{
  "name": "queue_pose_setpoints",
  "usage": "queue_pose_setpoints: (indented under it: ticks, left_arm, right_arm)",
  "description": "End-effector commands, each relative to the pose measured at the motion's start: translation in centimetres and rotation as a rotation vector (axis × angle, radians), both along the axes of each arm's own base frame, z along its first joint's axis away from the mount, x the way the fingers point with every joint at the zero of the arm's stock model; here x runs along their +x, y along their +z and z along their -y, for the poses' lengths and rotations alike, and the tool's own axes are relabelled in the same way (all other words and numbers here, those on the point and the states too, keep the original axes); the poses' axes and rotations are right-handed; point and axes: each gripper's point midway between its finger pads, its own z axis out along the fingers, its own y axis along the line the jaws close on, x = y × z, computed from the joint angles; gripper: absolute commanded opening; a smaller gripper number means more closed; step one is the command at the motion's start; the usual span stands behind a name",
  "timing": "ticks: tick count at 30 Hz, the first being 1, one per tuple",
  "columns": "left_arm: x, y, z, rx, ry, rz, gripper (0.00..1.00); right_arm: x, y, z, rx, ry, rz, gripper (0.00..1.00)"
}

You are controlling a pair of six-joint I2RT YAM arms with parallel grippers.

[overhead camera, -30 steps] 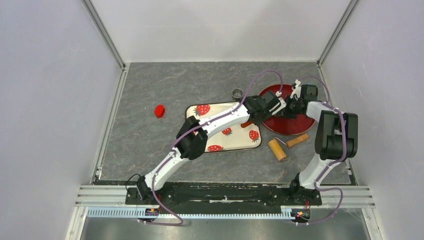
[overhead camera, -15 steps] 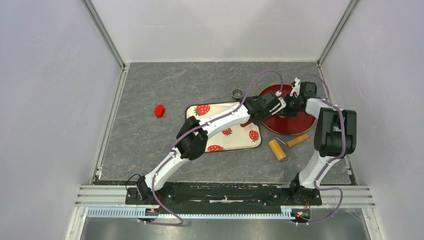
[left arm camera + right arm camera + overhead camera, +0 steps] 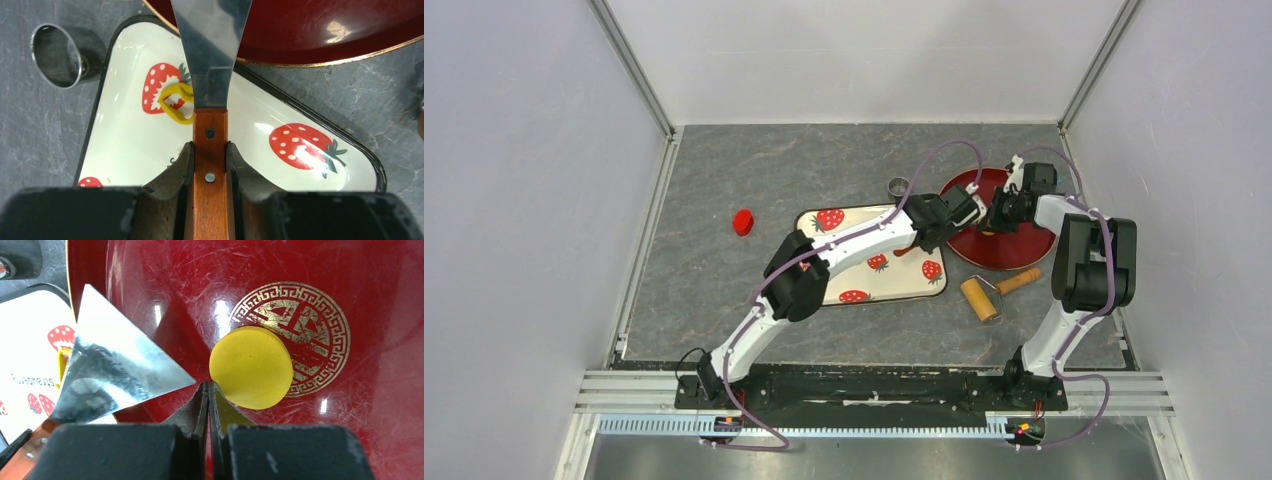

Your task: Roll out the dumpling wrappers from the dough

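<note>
A: Quick pass. Your dumpling wrapper (image 3: 251, 366) is one flat yellow disc lying on the red plate (image 3: 360, 440), partly over the gold emblem.

B: And your right claw (image 3: 208, 390) is fully closed, jaws pressed together with nothing between them. Its tip sits at the wrapper's near-left edge. Touching or just shy, can't tell.

A: Your dough (image 3: 176, 102) is a thin yellow loop of scrap on the strawberry tray (image 3: 125, 150), lying across a strawberry print.

B: Your left claw (image 3: 210, 150) is partly open and clamped on the wooden handle of a scraper (image 3: 210, 130). The dough loop lies right beside where handle meets blade.

A: Your metal blade reaches past the tray's far edge and over the plate rim. In the right wrist view it's left of the wrapper, apart from it. Whether it touches the plate, can't tell.

B: The rest, fast: the ring cutter (image 3: 55, 55) stands on the counter (image 3: 724, 180) just beside the tray's far corner. The wooden roller (image 3: 994, 292) lies near the plate's near side. A small red piece (image 3: 743, 222) sits well left of the tray.
</note>
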Motion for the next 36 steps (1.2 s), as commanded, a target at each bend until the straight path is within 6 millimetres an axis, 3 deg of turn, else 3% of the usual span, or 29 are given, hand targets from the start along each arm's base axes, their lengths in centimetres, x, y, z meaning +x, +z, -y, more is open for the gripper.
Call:
queue_pose_setpoints:
  ticks: [1, 4, 7, 14, 20, 24, 31, 36]
  left_arm:
    - [0.5, 7.9, 0.6, -0.201, 0.079, 0.087, 0.02]
    - [0.8, 9.7, 0.0, -0.275, 0.112, 0.097, 0.02]
    - [0.9, 10.3, -1.7, -0.345, 0.164, 0.063, 0.02]
    - [0.2, 11.6, -8.9, -0.487, 0.288, 0.022, 0.02]
    - [-1.8, 10.5, -16.6, -0.647, 0.46, -0.081, 0.02]
    - [-3.8, 8.9, -20.6, -0.613, 0.55, -0.085, 0.02]
    - [-6.5, 6.4, -24.4, -0.635, 0.67, -0.129, 0.02]
    - [-6.3, 5.1, -28.0, -0.614, 0.823, -0.116, 0.02]
  right_arm:
    - [1.6, 2.5, -0.1, 0.007, 0.021, 0.095, 0.01]
    - [1.5, 3.6, -0.8, 0.042, 0.037, 0.122, 0.03]
    - [1.1, 4.9, -1.4, 0.066, 0.052, 0.151, 0.07]
    - [-1.0, 6.9, -2.1, 0.082, 0.071, 0.193, 0.24]
    - [-3.2, 8.2, -2.5, 0.085, 0.061, 0.229, 0.48]
    - [-3.8, 9.4, -2.5, 0.079, 0.038, 0.268, 0.67]
    - [-5.0, 10.8, -3.1, 0.111, 0.026, 0.329, 0.87]
    - [-6.0, 10.0, -3.5, 0.128, 0.03, 0.316, 0.91]
